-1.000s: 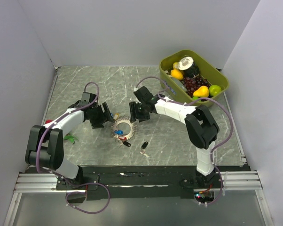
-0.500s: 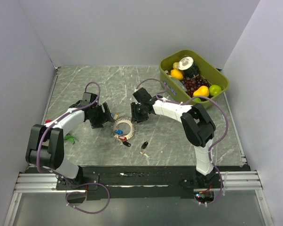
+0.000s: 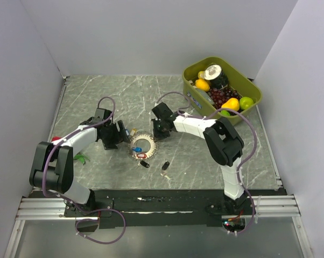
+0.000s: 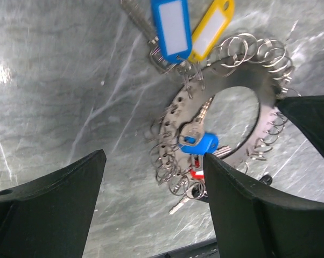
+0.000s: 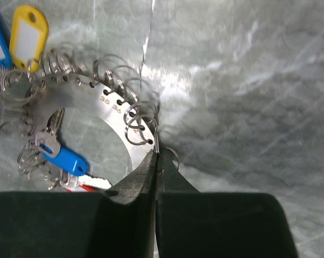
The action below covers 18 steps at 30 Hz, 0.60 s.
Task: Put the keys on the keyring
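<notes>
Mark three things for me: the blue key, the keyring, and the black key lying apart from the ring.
blue key (image 4: 206,144), left wrist view, on its plastic head.
keyring (image 5: 114,119), right wrist view, on the flat band by the stamped numbers.
black key (image 3: 164,167), top external view, on its dark middle.

Flat keyring (image 4: 170,129), blue key (image 4: 203,144) and red key (image 4: 197,174) at its rim, black keys (image 3: 165,167) loose nearby

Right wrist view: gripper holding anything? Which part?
Yes: the right gripper is shut on the keyring, pinching a small wire loop at its outer rim. The left gripper is open, holding nothing.
</notes>
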{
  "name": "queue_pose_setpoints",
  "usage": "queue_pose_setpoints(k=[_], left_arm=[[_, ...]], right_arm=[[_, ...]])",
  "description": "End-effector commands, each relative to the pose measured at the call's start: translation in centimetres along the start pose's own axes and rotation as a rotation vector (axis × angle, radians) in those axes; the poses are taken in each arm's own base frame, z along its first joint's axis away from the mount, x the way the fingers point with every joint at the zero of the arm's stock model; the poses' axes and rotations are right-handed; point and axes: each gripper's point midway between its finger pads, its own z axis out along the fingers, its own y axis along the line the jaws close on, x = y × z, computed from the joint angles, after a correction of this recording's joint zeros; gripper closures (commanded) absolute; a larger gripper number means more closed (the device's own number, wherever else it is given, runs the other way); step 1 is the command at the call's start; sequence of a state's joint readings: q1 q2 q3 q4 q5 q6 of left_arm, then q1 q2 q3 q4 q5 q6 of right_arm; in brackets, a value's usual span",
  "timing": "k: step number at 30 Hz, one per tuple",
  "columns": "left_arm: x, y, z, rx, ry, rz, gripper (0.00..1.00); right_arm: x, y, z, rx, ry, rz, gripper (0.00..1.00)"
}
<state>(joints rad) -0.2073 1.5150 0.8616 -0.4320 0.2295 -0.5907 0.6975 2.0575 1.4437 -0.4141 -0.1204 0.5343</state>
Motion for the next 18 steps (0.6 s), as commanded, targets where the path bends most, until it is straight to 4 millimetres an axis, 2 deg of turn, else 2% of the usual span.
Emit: queue_pose_setpoints(k=[1, 3, 5, 6, 10, 15, 17, 18], left_arm=[[-0.5, -0.4, -0.8, 0.009, -0.037, 0.018, 0.20], [-0.7, -0.3, -0.8, 0.004, -0.044, 0.020, 0.20], [-0.9, -0.4, -1.0, 0.003, -0.055, 0.025, 0.20], [-0.9, -0.4, -1.1, 0.001, -0.056, 0.028, 0.20], [-1.0, -0.4, -1.1, -0.004, -0.057, 0.034, 0.20], [-1.2, -0.6, -1.3, 0.008, -0.068, 0.036, 0.19], [-1.0, -0.7, -1.4, 0.017, -0.065, 0.037, 0.20], [-1.0, -0.7, -1.5, 0.021, -0.070, 0.038, 0.20]], right_arm=[[-1.6, 1.4, -3.5, -0.060, -0.091, -0.002, 1.00], [-0.3, 1.5, -3.6, -0.076, -0.061, -0.007, 1.00], [0.2, 2.4, -4.4, -0.129, -0.063, -0.037, 1.00], [1.1, 2.8, -4.6, -0.146, -0.045, -0.053, 1.00], [2.3, 4.1, -5.9, -0.189, -0.012, -0.100, 0.98], [2.8, 3.9, -7.6, -0.174, -0.016, -0.112, 0.63], [2.0, 3.7, -8.9, -0.152, -0.061, -0.116, 0.49], [1.8, 3.6, -9.3, -0.148, -0.075, -0.120, 0.46]])
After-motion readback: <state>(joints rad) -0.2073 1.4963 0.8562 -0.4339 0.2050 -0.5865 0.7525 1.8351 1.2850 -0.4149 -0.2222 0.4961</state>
